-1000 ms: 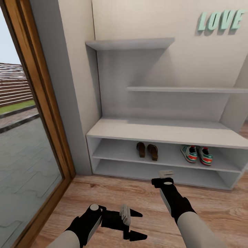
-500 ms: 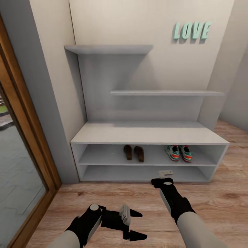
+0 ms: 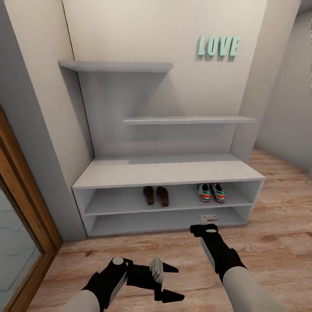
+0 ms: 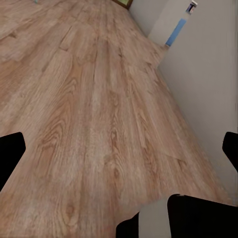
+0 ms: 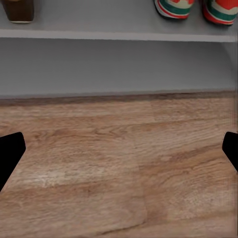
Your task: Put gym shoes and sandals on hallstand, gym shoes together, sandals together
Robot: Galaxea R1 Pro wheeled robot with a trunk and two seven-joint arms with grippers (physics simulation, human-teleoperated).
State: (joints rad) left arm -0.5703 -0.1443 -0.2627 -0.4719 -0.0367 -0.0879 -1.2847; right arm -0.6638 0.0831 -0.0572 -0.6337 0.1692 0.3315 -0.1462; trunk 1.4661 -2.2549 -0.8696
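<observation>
The two dark brown sandals (image 3: 156, 195) sit side by side on the upper shelf row of the pale grey hallstand (image 3: 169, 171). The two gym shoes (image 3: 210, 192) stand together to their right on the same shelf. In the right wrist view the gym shoes (image 5: 196, 9) and one sandal (image 5: 17, 10) show above the shelf edge. My right gripper (image 3: 208, 218) hangs open over the corridor floor (image 3: 268, 242) in front of the rack. My left gripper (image 3: 175, 282) is open and low over the planks, holding nothing.
Teal LOVE letters (image 3: 219, 46) hang on the wall above two stepped shelves (image 3: 117, 66). A wood-framed glass door (image 3: 17, 203) stands at the left. A grey wall (image 4: 208, 84) runs beside the left gripper. Open plank floor stretches right of the rack.
The whole picture has shifted left and the rack looks a bit farther, so the camera has moved. Shoes, sandals and both grippers keep their places.
</observation>
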